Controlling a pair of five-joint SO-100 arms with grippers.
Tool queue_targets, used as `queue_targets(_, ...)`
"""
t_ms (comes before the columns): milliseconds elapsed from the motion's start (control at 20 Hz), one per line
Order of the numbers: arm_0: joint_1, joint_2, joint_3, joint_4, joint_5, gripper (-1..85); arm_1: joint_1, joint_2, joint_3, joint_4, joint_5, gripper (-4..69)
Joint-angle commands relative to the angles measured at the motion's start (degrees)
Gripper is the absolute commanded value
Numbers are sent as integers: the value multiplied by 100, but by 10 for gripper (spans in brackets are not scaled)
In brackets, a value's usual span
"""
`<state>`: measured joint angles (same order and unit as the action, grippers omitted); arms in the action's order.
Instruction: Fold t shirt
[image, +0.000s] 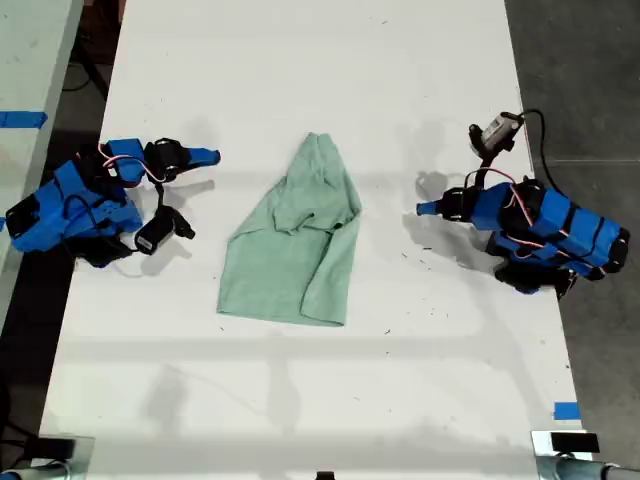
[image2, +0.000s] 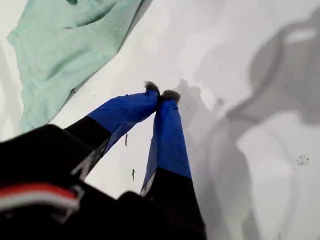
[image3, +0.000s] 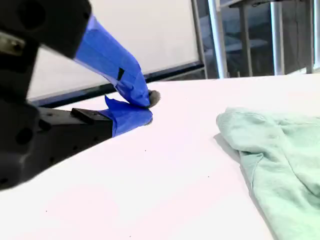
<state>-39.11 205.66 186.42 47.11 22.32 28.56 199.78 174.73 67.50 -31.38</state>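
Sitting with its blue fingers pinched together at the tips, my first gripper (image2: 161, 94) is grasping nothing and hanging just over the bare white table (image: 300, 400), a little apart from the cloth. My second gripper (image3: 149, 107) is likewise clenched on nothing, low over the tabletop, with the shirt's edge lying near but not touching it. Beyond both, in the middle of the table and between the two arms, the t shirt (image: 295, 250) is lying in a rumpled wedge, narrow at the far end and wider toward the near edge, with one side lapped over. Judging by that, a rough fold is already showing, but squaring and flattening are looking unfinished.
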Motion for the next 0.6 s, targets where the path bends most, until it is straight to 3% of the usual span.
queue_targets(0,18,44,237,-44,-26,-2,53,79,316,9,18,19)
queue_targets(550,70,44,237,-35,-44,-2,53,79,316,26,88,19)
